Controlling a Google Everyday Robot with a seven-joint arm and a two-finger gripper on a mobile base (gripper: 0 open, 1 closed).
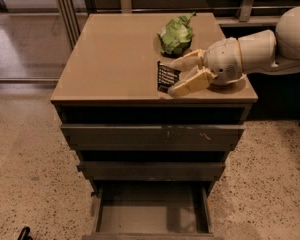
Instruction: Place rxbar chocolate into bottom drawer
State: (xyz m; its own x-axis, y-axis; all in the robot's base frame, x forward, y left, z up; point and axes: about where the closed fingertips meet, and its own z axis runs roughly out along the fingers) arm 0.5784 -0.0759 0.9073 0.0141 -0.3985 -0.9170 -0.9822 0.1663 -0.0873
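The rxbar chocolate [166, 77], a small black wrapper with white lettering, is held in the air over the front right of the cabinet top [115, 59]. My gripper [179, 75] reaches in from the right and is shut on the bar's right end, one cream finger above it and one below. The bottom drawer [151, 218] is pulled open below, and its tray looks bare. The gripper is over the cabinet top, well above the drawer.
A wrinkly green bag [176, 34] lies on the cabinet top just behind the gripper. The two upper drawers [150, 136] are closed. My arm [270, 49] covers the top's right edge. Speckled floor surrounds the cabinet, and a glass partition stands at the back left.
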